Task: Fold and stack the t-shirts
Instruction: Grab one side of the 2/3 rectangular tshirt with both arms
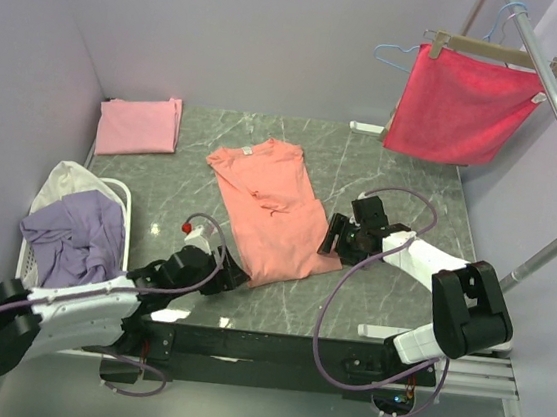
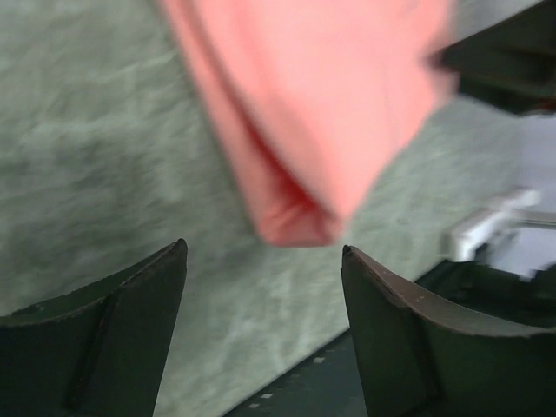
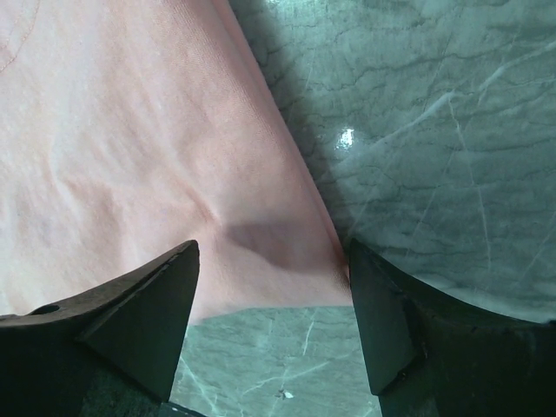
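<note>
1. Lying flat on the table [image 1: 410,198], mid-view, the salmon-orange t-shirt [image 1: 269,207] is being flanked by both tools. The collar end is pointing far-left and the hem end is pointing toward the arms.
2. The left tool [image 1: 232,267] is being held low at the near-left hem corner. In the left wrist view its fingers [image 2: 130,330] are being kept wide apart with nothing gripped. The folded shirt corner is sitting just ahead of the gap. That view is blurred, so contact cannot be told.
3. The right tool [image 1: 329,236] is being held at the near-right hem corner. In the right wrist view its fingers [image 3: 130,321] are being kept wide apart. The hem corner is lying between them on the table, and no cloth is being pinched.
4. The light pink t-shirt [image 1: 139,124] is being kept folded at the far-left table corner, well apart from the orange one.
5. The lavender t-shirt [image 1: 80,231] and the cream t-shirt [image 1: 68,183] are being held crumpled in the white basket [image 1: 119,190] at the left edge, lavender on top.
6. The crimson cloth [image 1: 461,104] is being hung from a clip hanger [image 1: 488,49] at far right, off the table.
</note>
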Tool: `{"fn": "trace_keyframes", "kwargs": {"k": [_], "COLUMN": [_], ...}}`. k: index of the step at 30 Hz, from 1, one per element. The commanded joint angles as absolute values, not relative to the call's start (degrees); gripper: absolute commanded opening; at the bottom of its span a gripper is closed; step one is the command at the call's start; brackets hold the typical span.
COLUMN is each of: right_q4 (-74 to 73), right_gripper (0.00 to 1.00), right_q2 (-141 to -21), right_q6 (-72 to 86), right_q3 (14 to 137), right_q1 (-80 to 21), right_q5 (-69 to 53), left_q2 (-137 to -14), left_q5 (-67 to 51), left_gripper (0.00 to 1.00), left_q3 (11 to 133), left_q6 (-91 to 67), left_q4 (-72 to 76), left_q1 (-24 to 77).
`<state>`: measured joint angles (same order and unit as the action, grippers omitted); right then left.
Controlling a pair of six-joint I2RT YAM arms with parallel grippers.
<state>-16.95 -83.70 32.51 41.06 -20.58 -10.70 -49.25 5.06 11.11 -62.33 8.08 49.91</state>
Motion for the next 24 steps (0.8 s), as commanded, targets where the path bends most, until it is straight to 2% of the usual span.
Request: {"fn": "trace_keyframes", "kwargs": {"k": [1, 6, 12, 19, 22, 24], "right_q4": [-18.1, -17.3, -16.7, -16.3, -15.7, -15.6], "right_gripper": [0.76, 0.76, 0.76, 0.76, 0.76, 0.76], "right_q2": [-85.6, -85.6, -86.4, -87.7, -88.5, -88.7], "right_q6": [32.0, 32.3, 32.3, 31.6, 31.6, 31.6], "right_q3": [39.8, 38.8, 38.3, 38.7, 38.6, 38.4], "right_q1": [-20.4, -20.5, -20.5, -20.4, -20.4, -20.5], "right_q5": [-10.6, -10.8, -11.6, -12.0, -12.5, -12.6], "left_q2": [-57.4, -61.6, -67.1, -56.2, -50.0, -47.5], "left_q5": [5.3, 7.8, 4.1, 5.0, 5.7, 6.9], "left_gripper": [0.76, 0.77, 0.75, 0.68, 0.60, 0.61], "left_q3": [11.9, 11.9, 13.3, 8.9, 6.2, 5.9], "left_q6": [-62.8, -63.8, -62.5, -61.3, -61.9, -62.2], "left_q4": [13.4, 17.8, 24.1, 25.6, 25.7, 22.5], "left_q1": [50.5, 50.7, 51.4, 51.9, 51.9, 52.0]}}
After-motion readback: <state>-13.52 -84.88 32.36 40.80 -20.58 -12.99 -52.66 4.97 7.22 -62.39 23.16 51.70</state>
